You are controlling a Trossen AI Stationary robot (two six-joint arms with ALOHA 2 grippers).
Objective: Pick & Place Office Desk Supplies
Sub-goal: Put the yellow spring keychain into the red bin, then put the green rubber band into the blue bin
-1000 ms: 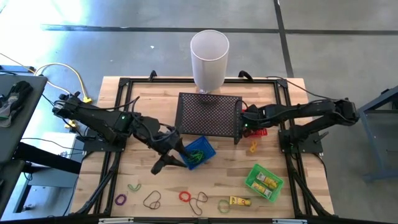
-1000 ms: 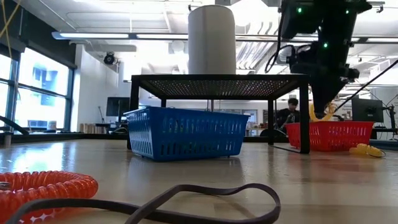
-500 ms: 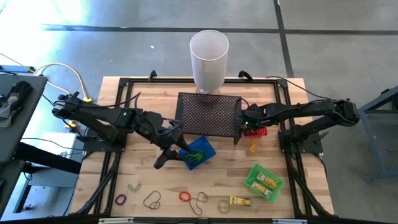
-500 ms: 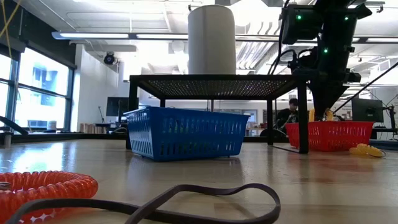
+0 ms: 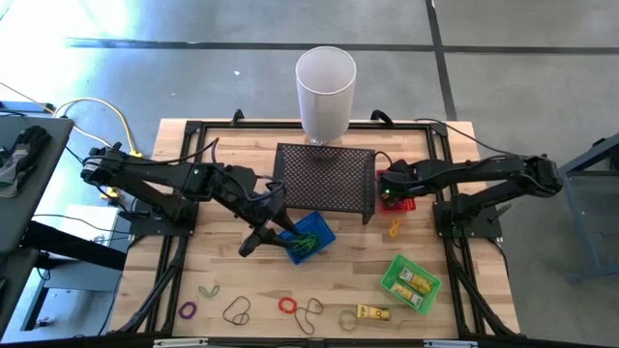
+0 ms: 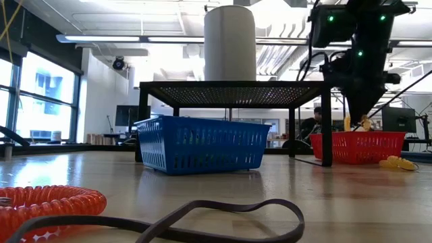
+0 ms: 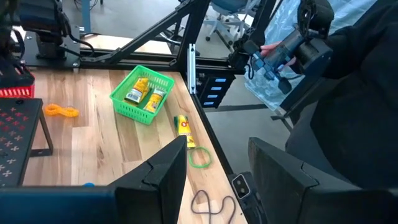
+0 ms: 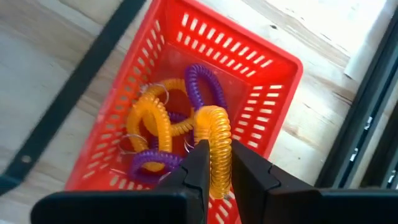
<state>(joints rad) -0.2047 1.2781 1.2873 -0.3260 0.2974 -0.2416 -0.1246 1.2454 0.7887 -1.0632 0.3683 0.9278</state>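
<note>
Right gripper (image 8: pixel 214 168) clamped on orange coil (image 8: pixel 213 134), hanging directly over red basket (image 8: pixel 273 81). Left gripper (image 7: pixel 214 168) fingers apart, empty, near blue basket (image 5: pixel 311 237).

A tall white cylinder (image 5: pixel 326 92) stands behind the black mesh stand (image 5: pixel 324 178) (both on the wooden table (image 5: pixel 222 271)).

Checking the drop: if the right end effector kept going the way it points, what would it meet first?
Probably the coils already in the red basket below; the right end effector holds an orange coil above them.
</note>
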